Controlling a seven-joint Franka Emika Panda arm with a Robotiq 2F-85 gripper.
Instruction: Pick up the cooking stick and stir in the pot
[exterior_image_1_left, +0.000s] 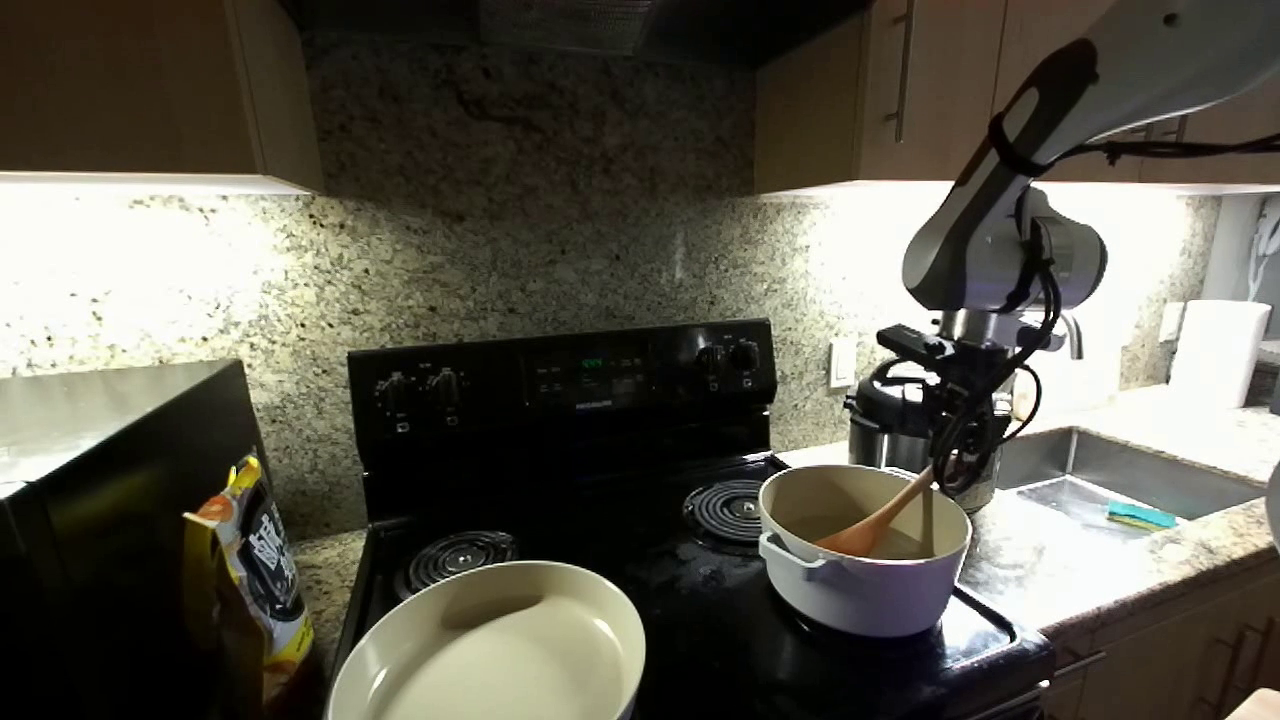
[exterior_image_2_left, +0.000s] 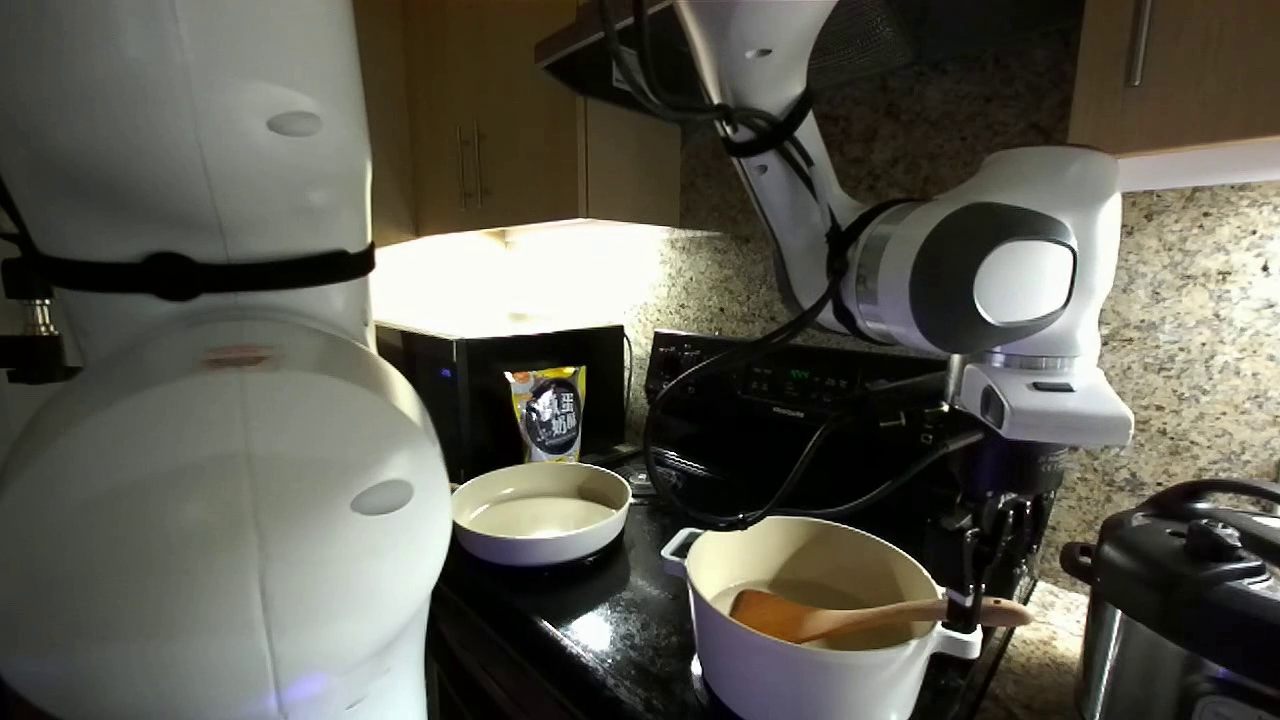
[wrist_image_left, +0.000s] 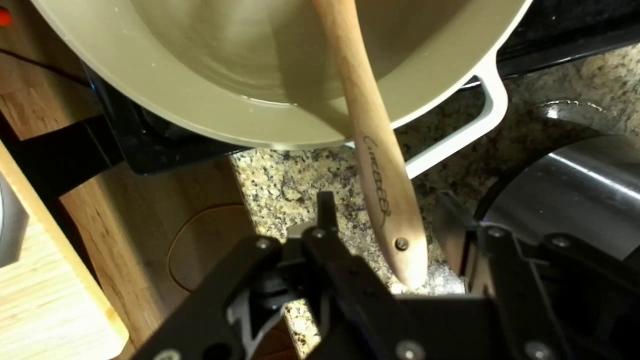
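The white pot (exterior_image_1_left: 860, 600) with a tan inside stands on the stove; it also shows in an exterior view (exterior_image_2_left: 800, 680) and the wrist view (wrist_image_left: 165, 80). It holds a clear liquid. The wooden cooking stick (exterior_image_2_left: 870, 618) leans in the pot, its broad end inside and its handle over the rim by a pot handle. In the wrist view the stick's handle (wrist_image_left: 370, 110) runs down between the fingers. My gripper (wrist_image_left: 385, 205) is open around the handle end, with a gap on both sides. In an exterior view the gripper (exterior_image_1_left: 955, 470) partly hides the handle end.
A silver-and-black cooker (exterior_image_2_left: 1180, 600) stands on the counter close beside the gripper. A shallow cream pan (exterior_image_1_left: 500, 650) sits on the stove's front. A snack bag (exterior_image_1_left: 270, 560) stands beside the stove. A sink (exterior_image_1_left: 1150, 480) with a sponge lies beyond the cooker.
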